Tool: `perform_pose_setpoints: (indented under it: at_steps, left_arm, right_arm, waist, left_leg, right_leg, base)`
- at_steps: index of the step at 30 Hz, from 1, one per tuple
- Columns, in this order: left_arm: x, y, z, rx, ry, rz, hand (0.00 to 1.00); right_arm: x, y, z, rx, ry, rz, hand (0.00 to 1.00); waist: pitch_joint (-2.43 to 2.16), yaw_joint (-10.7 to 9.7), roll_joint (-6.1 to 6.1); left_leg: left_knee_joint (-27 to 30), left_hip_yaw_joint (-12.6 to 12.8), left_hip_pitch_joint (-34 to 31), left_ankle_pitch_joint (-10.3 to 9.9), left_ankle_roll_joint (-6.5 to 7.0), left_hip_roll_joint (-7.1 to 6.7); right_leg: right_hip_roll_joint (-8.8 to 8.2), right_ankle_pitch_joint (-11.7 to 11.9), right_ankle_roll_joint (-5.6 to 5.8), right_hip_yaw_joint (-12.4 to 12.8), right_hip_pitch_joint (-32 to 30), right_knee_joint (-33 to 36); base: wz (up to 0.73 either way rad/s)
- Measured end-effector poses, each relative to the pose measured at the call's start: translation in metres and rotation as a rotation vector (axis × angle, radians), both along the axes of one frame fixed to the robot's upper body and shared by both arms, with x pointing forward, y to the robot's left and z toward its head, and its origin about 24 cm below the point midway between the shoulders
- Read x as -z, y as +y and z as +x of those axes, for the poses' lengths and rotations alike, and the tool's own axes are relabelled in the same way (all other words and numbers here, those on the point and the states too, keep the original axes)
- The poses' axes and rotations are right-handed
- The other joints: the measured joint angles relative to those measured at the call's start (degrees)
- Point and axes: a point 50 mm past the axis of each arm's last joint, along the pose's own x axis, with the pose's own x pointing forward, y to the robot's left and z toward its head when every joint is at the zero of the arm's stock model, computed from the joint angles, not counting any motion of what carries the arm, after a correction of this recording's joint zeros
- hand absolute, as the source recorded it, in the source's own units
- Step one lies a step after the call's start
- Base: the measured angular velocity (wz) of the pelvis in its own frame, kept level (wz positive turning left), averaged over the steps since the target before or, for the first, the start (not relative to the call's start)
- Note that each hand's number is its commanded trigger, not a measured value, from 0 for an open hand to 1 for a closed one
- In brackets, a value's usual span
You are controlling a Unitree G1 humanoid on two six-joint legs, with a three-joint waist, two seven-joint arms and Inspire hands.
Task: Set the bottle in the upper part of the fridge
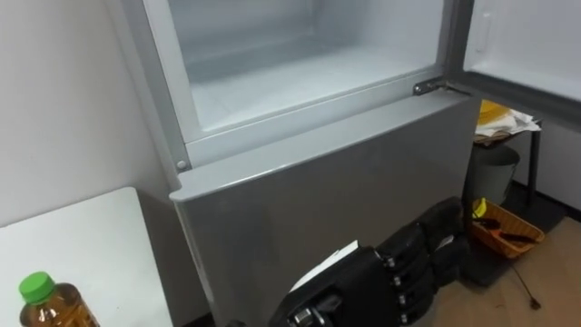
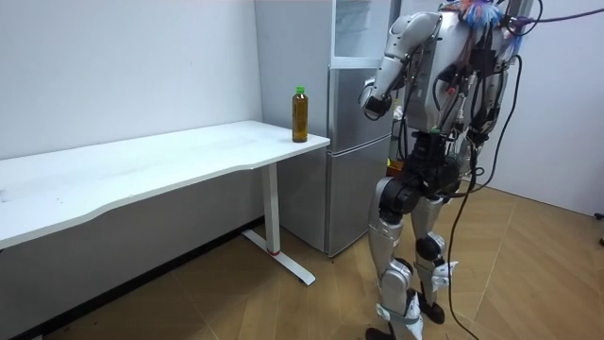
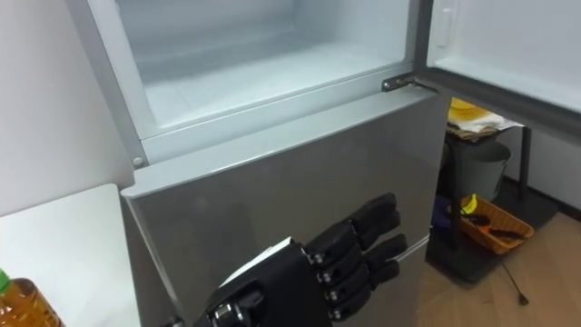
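**Left hand [image 3: 309,277] hovering at the fridge [image 2: 354,151], bottle [image 2: 300,115] standing on the table [image 2: 170,165]**

The left hand is reaching in from below, its back turned up to the head camera. Its fingers [image 3: 368,241] are lying side by side, loosely bent, and are pointing up and to the right. They are holding nothing. Just past the fingers, the grey lower door [image 3: 272,182] is standing shut. Whether the fingers are touching it cannot be told.

Above the hand, the upper compartment [image 3: 254,64] is showing its white inside. Its door [image 3: 508,45] is swinging wide, up and to the right of the hand.

Well to the left of the hand and lower, the bottle is standing upright near the table's end that is next to the fridge. It is showing a green cap and amber liquid, and no hand is touching it.

To the right of the hand, beyond the fridge, an orange basket [image 3: 490,227] is sitting on the floor. A dark bin [image 3: 477,168] is standing just behind it.

In the room view the robot is standing upright, facing the fridge, with the table on its left.
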Motion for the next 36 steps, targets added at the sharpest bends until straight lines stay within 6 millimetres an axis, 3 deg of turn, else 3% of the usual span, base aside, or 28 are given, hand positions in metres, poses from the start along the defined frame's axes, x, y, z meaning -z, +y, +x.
perform_pose_setpoints:
  at_steps: [9,18,20,23,26,29,36]
  left_arm:
    - [0.000,0.000,0.000,0.000,0.000,0.001,0.00]
    - [0.010,0.005,0.000,-0.008,0.000,0.109,0.00]
    - [0.021,0.008,0.002,-0.016,0.018,0.157,0.00]
    - [0.063,0.018,-0.002,-0.073,0.146,0.288,0.00]
    - [0.092,0.026,-0.009,-0.100,0.242,0.388,0.00]
    - [0.129,0.038,-0.021,-0.130,0.359,0.514,0.00]
    - [0.187,0.060,-0.039,-0.173,0.554,0.729,0.00]
  right_arm:
    - [0.000,0.000,0.000,0.004,0.003,-0.004,0.00]
    - [0.000,0.000,-0.001,0.004,0.005,0.000,0.00]
    - [0.000,0.000,-0.001,0.001,0.005,0.000,0.00]
    - [0.001,0.001,-0.002,-0.004,0.006,0.005,0.00]
    - [0.001,0.003,-0.004,0.000,0.011,0.011,0.00]
    - [0.003,0.006,-0.008,-0.001,0.024,0.022,0.00]
    - [0.003,0.008,-0.012,-0.047,0.031,0.009,0.00]
  waist:
    - [-0.09,0.02,0.14]
    - [-0.08,0.28,0.02]
    - [-0.09,0.64,-0.13]
    - [0.05,1.49,-0.72]
    - [-0.08,2.05,-1.42]
    - [-0.29,3.91,-2.93]
    - [-0.57,7.56,-3.42]
  left_leg:
    - [0.01,0.00,0.00,0.00,0.00,0.00]
    - [0.01,-0.11,0.00,0.02,0.00,0.01]
    - [0.01,-0.26,0.14,0.02,0.00,0.00]
    - [-0.04,-0.44,0.27,0.02,-0.01,0.00]
    - [-0.03,-0.91,0.18,0.02,-0.01,0.00]
    - [0.02,-2.07,-0.40,0.12,-0.12,-0.01]
    - [-0.02,-3.05,-0.87,0.10,-0.14,0.06]
  right_leg:
    - [0.00,0.01,0.00,0.00,0.15,0.23]
    - [0.00,0.00,-0.01,-0.12,0.26,0.41]
    - [0.00,0.00,0.00,-0.15,0.35,0.42]
    - [0.01,0.00,-0.01,-0.45,0.89,0.29]
    - [-0.02,0.00,-0.01,-1.02,0.87,0.23]
    - [-0.03,0.02,-0.04,-2.07,1.06,0.18]
    - [-0.05,0.05,-0.08,-4.28,0.98,0.72]
  base:
    - [0.00]
    - [0.00]
    - [0.00]
    - [0.03]
    - [0.10]
    - [0.16]
    - [0.08]
